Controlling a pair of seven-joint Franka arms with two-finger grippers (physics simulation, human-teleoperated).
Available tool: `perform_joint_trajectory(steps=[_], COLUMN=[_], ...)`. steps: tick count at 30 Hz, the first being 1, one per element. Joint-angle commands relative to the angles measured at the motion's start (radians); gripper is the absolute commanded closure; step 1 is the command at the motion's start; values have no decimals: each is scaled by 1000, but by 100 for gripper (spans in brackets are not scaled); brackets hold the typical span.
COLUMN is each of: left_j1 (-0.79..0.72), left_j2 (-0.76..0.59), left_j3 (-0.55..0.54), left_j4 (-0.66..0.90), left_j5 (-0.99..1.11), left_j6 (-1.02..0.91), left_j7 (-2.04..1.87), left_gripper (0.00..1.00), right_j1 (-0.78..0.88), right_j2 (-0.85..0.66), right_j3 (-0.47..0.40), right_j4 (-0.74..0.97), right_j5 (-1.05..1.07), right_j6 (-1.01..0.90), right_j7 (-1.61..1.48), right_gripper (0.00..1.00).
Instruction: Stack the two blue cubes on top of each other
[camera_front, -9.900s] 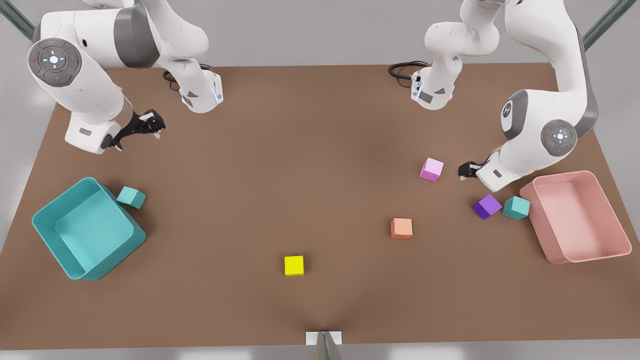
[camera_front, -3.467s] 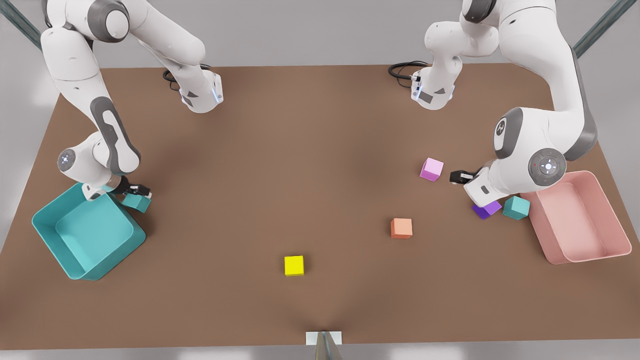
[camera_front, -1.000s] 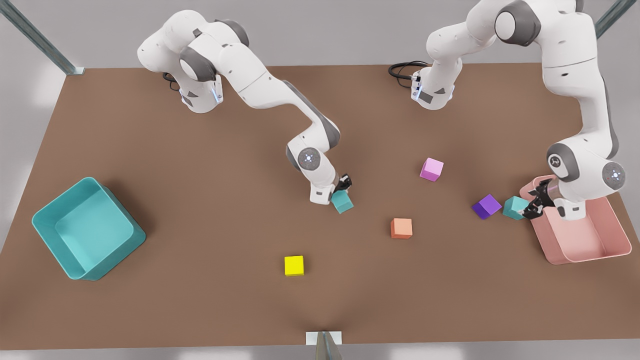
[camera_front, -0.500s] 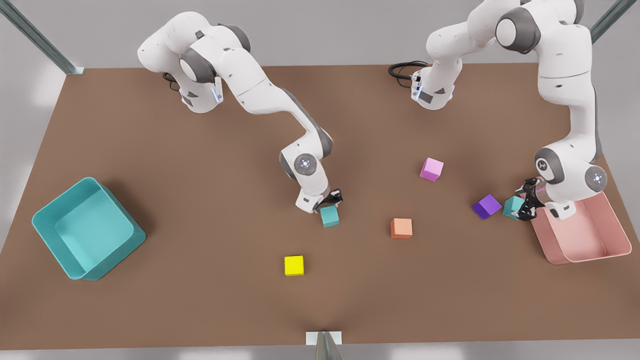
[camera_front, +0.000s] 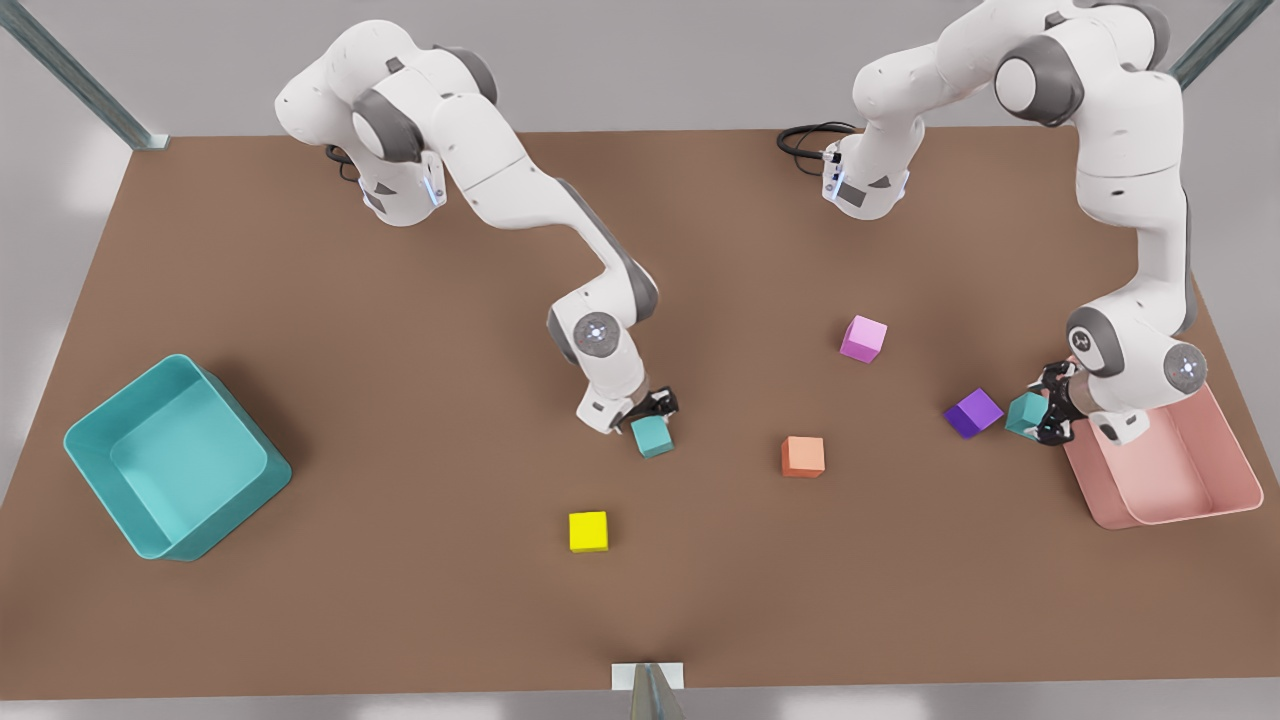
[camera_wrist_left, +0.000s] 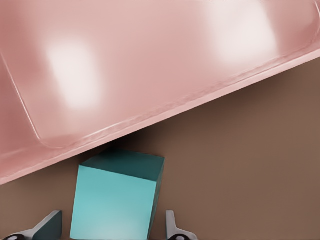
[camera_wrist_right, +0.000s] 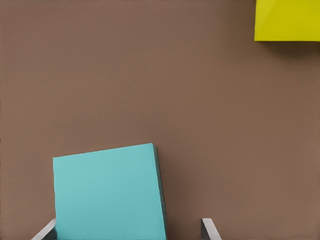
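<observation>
Front view, right claw (camera_front: 655, 408) open astride one blue cube (camera_front: 652, 437), left claw (camera_front: 1052, 410) open around the other (camera_front: 1025, 413).

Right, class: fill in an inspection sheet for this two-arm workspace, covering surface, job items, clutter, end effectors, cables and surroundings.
Surface: plain brown table.
Job's things: first blue cube sits mid-table; second blue cube sits beside the pink bin; not stacked.
Clutter: purple cube, pink cube, orange cube, yellow cube, teal bin.
End effectors: right end effector open over the first blue cube; left end effector open, fingers either side of the second blue cube.
Cables: black cable coiled by an arm base.
Surroundings: grey backdrop, metal strut at a corner.
</observation>
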Motion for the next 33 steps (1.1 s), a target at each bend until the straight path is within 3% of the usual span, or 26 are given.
perform_joint_trajectory(steps=[1,7,9,10,13,15,16,18,19,20,21,22,27,28,30,32,33], left_j1=[0,2,2,2,2,0,2,3,2,2,2,-1,-24,-44,-76,-401,-460], left_j2=[3,43,43,43,51,48,45,12,-1,-12,-41,-47,-118,-201,-271,-206,-122], left_j3=[2,10,10,8,8,10,10,10,8,10,8,6,2,2,-29,-66,-67], left_j4=[2,1,1,1,1,-1,-1,-2,-2,-2,-2,-2,1,4,204,356,471], left_j5=[1,6,4,3,3,0,0,1,1,1,1,-9,-72,-65,-63,69,14], left_j6=[4,47,47,47,47,44,42,31,11,-10,-56,-82,-205,-283,-588,-668,-709], left_j7=[-61,-61,-61,-61,-62,-65,-64,-59,-59,-61,-62,-67,-70,-87,-143,-229,-272], left_gripper=[0,0,4,18,25,29,31,31,31,31,31,32,31,31,31,31,31], right_j1=[-3,2,-6,-9,-77,-194,-194,-184,-217,-361,-496,-552,-535,-539,-564,-567,-566], right_j2=[-17,-94,-224,-279,-347,-359,-388,-506,-568,-623,-686,-749,-739,-739,-723,-726,-726], right_j3=[-14,-38,-138,-242,-385,-407,-416,-399,-316,-88,84,130,136,133,129,129,130], right_j4=[0,3,71,128,151,203,282,289,289,267,180,70,63,59,65,65,65], right_j5=[4,4,2,-5,-150,-163,-191,-228,-271,-395,-452,-453,-446,-446,-456,-464,-469], right_j6=[-39,-158,-487,-693,-822,-871,-1051,-1201,-1246,-1237,-1212,-1155,-1246,-1250,-1255,-1267,-1272], right_j7=[5,5,3,-23,-219,-396,-386,-370,-347,-301,-259,-241,-230,-230,-244,-242,-242], right_gripper=[0,0,0,0,0,0,0,0,0,0,0,0,0,0,0,0,0])
